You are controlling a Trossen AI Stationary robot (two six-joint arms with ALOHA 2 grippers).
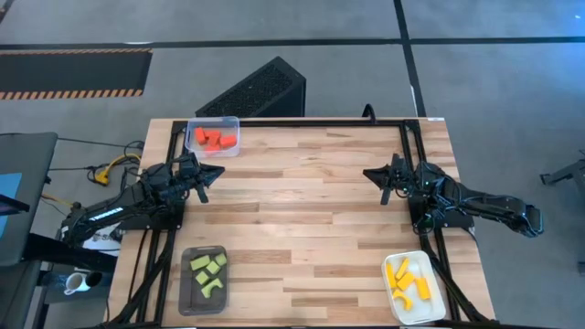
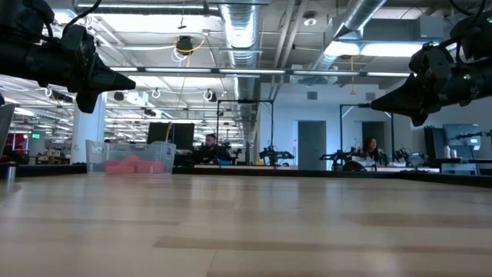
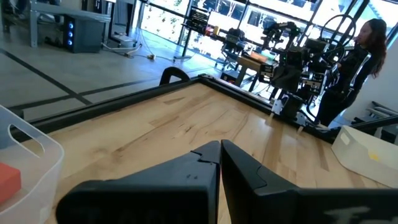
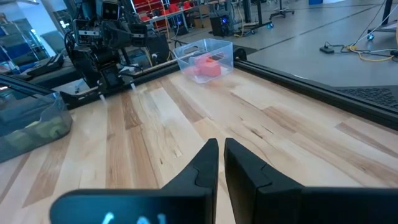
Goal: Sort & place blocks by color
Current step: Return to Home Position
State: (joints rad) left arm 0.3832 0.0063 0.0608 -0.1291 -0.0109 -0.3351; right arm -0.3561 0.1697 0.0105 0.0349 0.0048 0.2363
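Both empty, the left tool (image 1: 218, 171), pressed together, and right tool (image 1: 367, 173), slightly open, are held facing across the bench (image 1: 302, 215), all blocks (image 1: 212, 139) lying outboard of them in trays (image 1: 236, 123).

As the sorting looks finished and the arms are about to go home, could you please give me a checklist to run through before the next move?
1. Red blocks all in the clear tray: ok.
2. Green blocks all in the dark grey tray: ok.
3. Yellow blocks all in the white tray: ok.
4. No block lying loose on the table: ok in the high view.
5. Left hand shut, nothing between its fingers, raised off the table beside the clear tray: ok.
6. Right hand slightly open, nothing between its fingers, raised at the table's right side: ok.
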